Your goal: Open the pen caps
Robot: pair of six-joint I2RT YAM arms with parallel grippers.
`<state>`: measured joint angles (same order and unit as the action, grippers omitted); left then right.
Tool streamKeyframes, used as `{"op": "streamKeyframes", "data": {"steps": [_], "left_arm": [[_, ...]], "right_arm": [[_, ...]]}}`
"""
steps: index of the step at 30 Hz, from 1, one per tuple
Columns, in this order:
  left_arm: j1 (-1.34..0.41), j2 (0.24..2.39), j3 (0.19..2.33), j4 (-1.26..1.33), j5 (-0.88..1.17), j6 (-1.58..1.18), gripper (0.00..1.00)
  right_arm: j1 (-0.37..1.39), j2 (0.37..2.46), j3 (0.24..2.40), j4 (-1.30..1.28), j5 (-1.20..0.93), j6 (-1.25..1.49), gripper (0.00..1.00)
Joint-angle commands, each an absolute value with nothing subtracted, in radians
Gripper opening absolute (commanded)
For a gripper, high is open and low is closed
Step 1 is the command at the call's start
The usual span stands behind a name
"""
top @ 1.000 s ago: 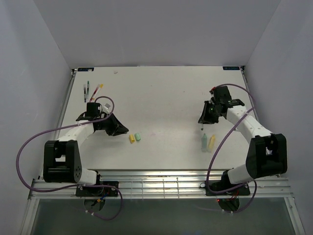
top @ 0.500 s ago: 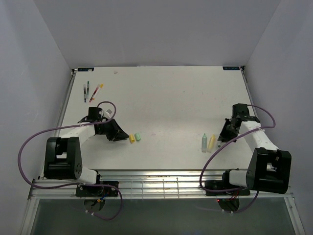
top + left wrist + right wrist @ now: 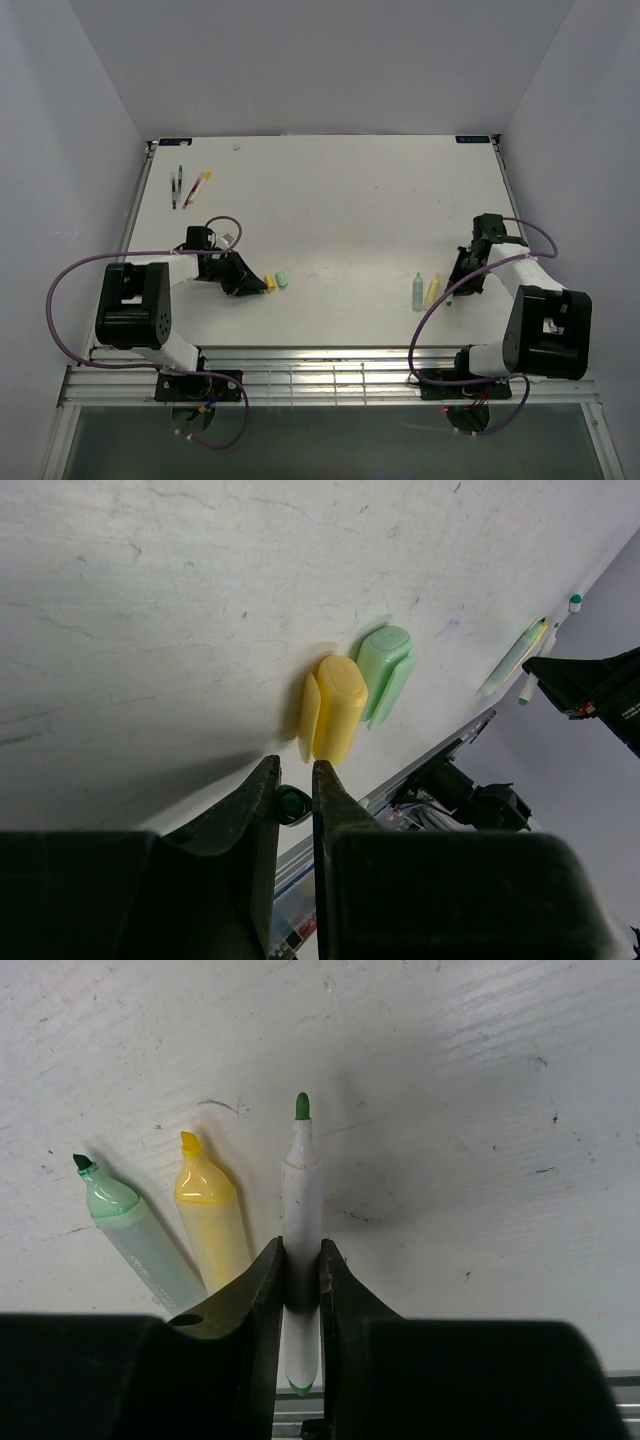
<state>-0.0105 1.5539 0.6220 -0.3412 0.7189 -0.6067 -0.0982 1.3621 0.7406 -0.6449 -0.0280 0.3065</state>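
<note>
Since a second ago we see the right gripper point(image 3: 453, 291) has come down and back from the open middle of the counter point(image 3: 350, 200). It now sits low, just right of the two uncapped markers. The left gripper point(image 3: 257, 285) has slid nearer to the loose caps. The caps and markers lie where they were.

Both arms are folded close to their bases, with the wrists angled down at the counter. The left jaws stand narrow, pinched on a small teal cap point(image 3: 292, 803) that shows in the slit between them. Just ahead of them a yellow cap point(image 3: 335, 708) and a light green cap point(image 3: 383, 670) lie side by side, touching.

The right jaws are clamped on a white pen point(image 3: 301, 1195) with its green tip bared and pointing away. The yellow marker point(image 3: 212, 1222) lies just beside it, and the pale-green marker point(image 3: 135, 1232) beyond that. Three thin pens point(image 3: 186, 187) lie at the far left, well apart from both arms.
</note>
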Motion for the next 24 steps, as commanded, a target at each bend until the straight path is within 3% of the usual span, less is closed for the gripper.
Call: {"op": "streamKeyframes", "data": {"steps": [1,4,12,17,24], "left_arm": [[-0.012,1.571,0.627,-0.301,0.736,-0.618,0.15],[-0.012,1.583,0.63,-0.299,0.723,-0.62,0.2],[-0.012,1.615,0.641,-0.301,0.71,-0.618,0.31],[-0.012,1.617,0.658,-0.301,0.71,-0.617,0.39],[-0.012,1.612,0.669,-0.301,0.724,-0.617,0.44]], "right_arm": [[-0.103,1.376,0.733,-0.621,-0.029,0.291,0.1],[-0.103,1.39,0.723,-0.615,-0.038,0.287,0.16],[-0.103,1.431,0.716,-0.588,-0.081,0.285,0.2],[-0.103,1.422,0.736,-0.591,-0.107,0.305,0.32],[-0.103,1.407,0.831,-0.646,-0.103,0.359,0.43]]}}
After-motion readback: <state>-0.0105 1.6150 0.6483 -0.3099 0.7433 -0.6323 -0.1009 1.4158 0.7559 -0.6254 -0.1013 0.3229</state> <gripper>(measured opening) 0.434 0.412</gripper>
